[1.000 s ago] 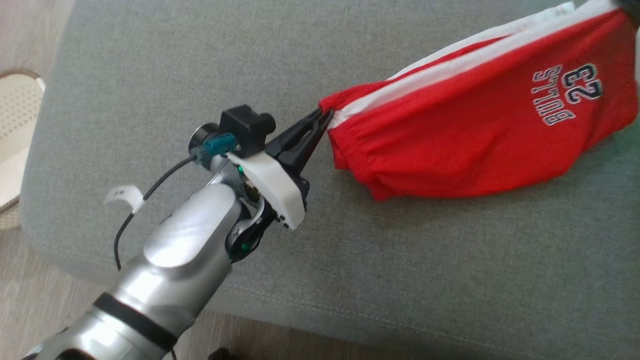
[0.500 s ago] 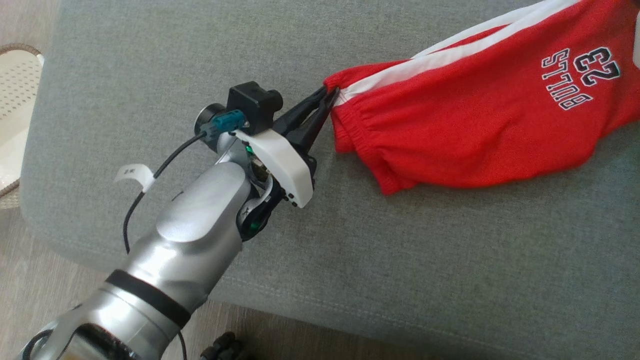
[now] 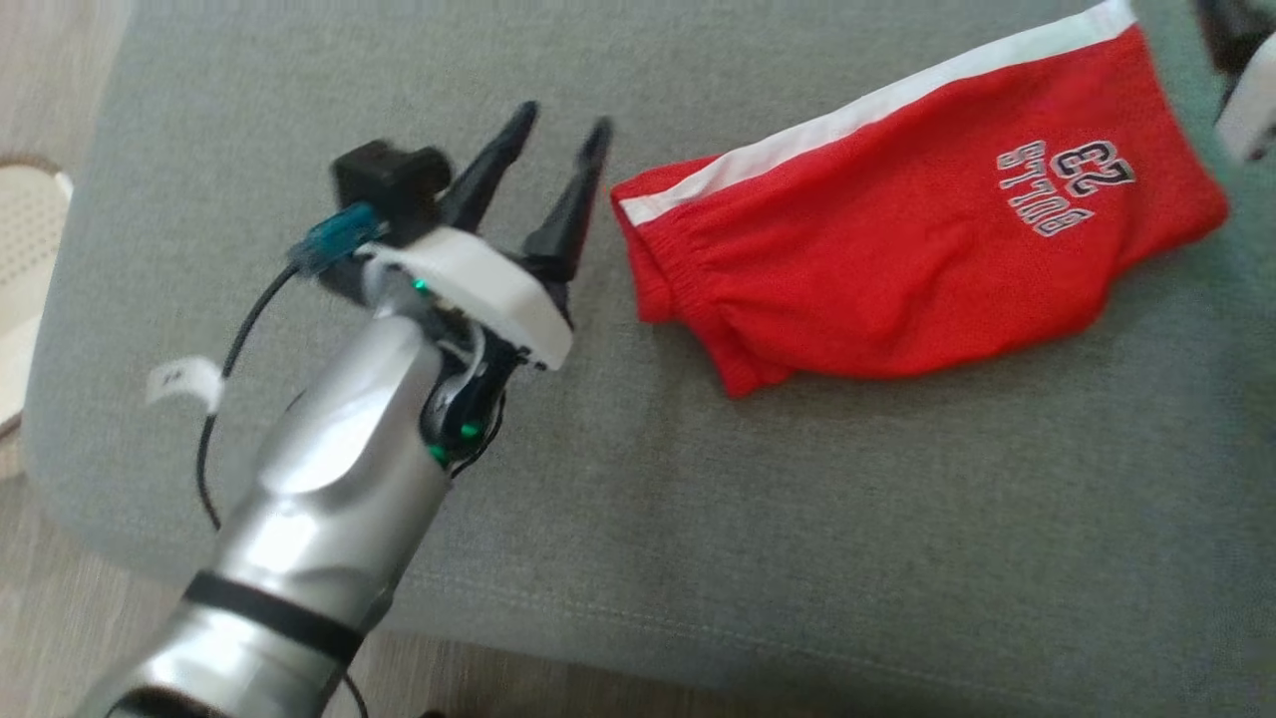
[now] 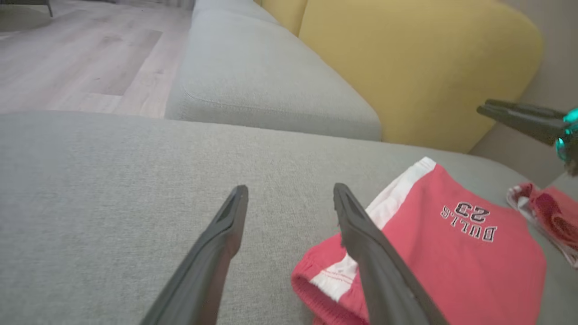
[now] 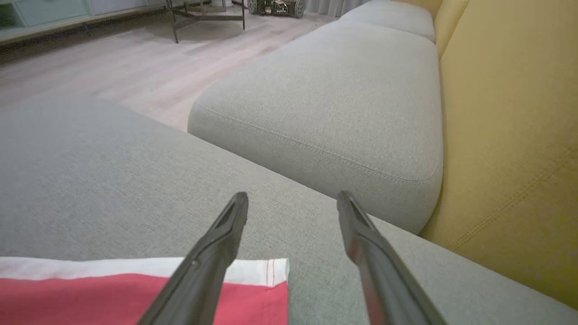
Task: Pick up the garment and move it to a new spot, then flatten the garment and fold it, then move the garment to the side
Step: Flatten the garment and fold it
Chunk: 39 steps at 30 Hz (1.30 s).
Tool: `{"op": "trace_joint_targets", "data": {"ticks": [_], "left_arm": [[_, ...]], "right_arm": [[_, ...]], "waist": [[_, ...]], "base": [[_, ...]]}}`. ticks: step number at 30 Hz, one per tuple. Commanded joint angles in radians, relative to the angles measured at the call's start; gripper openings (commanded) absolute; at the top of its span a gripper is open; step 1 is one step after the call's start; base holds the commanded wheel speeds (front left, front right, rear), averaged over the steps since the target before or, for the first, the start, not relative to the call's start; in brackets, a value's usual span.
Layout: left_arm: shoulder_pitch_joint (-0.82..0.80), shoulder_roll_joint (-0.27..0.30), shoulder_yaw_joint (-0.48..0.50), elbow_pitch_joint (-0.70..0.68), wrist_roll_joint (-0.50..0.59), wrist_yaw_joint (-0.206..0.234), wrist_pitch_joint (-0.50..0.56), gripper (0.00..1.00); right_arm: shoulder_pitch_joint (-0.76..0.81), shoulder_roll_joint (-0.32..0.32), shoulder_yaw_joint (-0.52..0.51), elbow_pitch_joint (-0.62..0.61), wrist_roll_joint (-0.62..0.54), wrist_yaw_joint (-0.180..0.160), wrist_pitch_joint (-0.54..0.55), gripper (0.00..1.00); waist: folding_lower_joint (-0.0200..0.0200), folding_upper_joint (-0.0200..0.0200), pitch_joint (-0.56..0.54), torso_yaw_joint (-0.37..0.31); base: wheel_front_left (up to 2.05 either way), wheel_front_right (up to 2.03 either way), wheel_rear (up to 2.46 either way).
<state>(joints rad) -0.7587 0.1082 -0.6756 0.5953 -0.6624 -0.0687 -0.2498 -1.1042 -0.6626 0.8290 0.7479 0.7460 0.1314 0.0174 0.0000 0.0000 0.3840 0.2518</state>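
The garment point(image 3: 897, 259) is a pair of red shorts with a white side stripe and "BULLS 23" print. It lies folded on the grey sofa seat point(image 3: 797, 519). My left gripper point(image 3: 560, 120) stands open just left of the waistband end, apart from the cloth. In the left wrist view the garment point(image 4: 451, 253) lies to the right of and partly beneath the spread left gripper point(image 4: 291, 192). My right gripper point(image 5: 292, 198) is open, above the garment's point(image 5: 113, 298) white-striped corner, holding nothing. The right gripper's dark fingers point(image 4: 519, 118) hover above the garment's far end.
A yellow backrest point(image 4: 406, 67) runs along the sofa's rear. A second grey seat cushion point(image 5: 338, 99) adjoins this one. Another red and white cloth point(image 4: 546, 212) lies past the garment. A pale woven basket point(image 3: 25, 229) stands on the wooden floor to the left.
Both grippers have opened and let go of the garment, which now lies slack on the seat. The left gripper has drawn back to the left of the waistband.
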Motion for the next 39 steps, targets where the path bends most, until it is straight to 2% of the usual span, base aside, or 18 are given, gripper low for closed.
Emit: {"op": "trace_joint_targets", "data": {"ticks": [1, 6, 12, 13, 18, 21, 27, 35, 39], "left_arm": [[0.026, 0.036, 0.078, -0.061, 0.015, 0.018, -0.012, 1.0], [0.14, 0.03, 0.229, -0.187, 0.061, 0.052, -0.012, 1.0], [0.267, 0.004, 0.358, -0.302, 0.13, 0.059, -0.012, 1.0], [0.317, -0.01, 0.397, -0.333, 0.156, 0.052, -0.012, 1.0], [0.432, -0.038, 0.471, -0.391, 0.234, 0.033, -0.012, 1.0], [0.494, -0.049, 0.5, -0.418, 0.274, 0.021, -0.012, 1.0], [0.589, -0.057, 0.53, -0.448, 0.307, 0.01, -0.012, 1.0], [0.632, -0.058, 0.502, -0.447, 0.306, 0.031, -0.012, 1.0], [0.622, -0.058, 0.492, -0.445, 0.301, 0.033, -0.012, 1.0]], "right_arm": [[0.063, 0.008, -0.017, -0.015, 0.002, -0.001, -0.056, 1.0], [0.157, 0.053, -0.08, -0.02, -0.027, -0.001, -0.198, 1.0], [0.26, 0.097, -0.157, -0.044, -0.121, -0.001, -0.264, 1.0], [0.311, 0.121, -0.205, -0.063, -0.165, -0.001, -0.273, 1.0], [0.466, 0.193, -0.374, -0.159, -0.297, -0.001, -0.278, 1.0], [0.578, 0.257, -0.484, -0.23, -0.365, -0.001, -0.279, 1.0], [0.754, 0.369, -0.627, -0.325, -0.487, -0.001, -0.279, 1.0], [0.846, 0.446, -0.693, -0.369, -0.57, -0.001, -0.273, 1.0], [0.838, 0.48, -0.705, -0.362, -0.51, -0.001, -0.217, 1.0]], "waist": [[0.0, 0.0, -0.043, -0.033], [0.0, 0.0, -0.109, -0.08], [0.0, 0.0, -0.168, -0.126], [0.0, 0.0, -0.19, -0.142], [0.0, 0.0, -0.24, -0.18], [0.0, 0.0, -0.262, -0.201], [0.0, 0.0, -0.294, -0.23], [0.0, 0.0, -0.305, -0.242], [0.0, 0.0, -0.297, -0.229]], "base": [[0.0, 0.0, 0.0], [0.0, 0.0, 0.0], [0.0, 0.0, 0.0], [0.0, 0.0, 0.0], [0.0, 0.0, 0.0], [0.0, 0.0, 0.0], [0.0, 0.0, 0.0], [0.0, 0.0, 0.0], [0.0, 0.0, 0.0]]}}
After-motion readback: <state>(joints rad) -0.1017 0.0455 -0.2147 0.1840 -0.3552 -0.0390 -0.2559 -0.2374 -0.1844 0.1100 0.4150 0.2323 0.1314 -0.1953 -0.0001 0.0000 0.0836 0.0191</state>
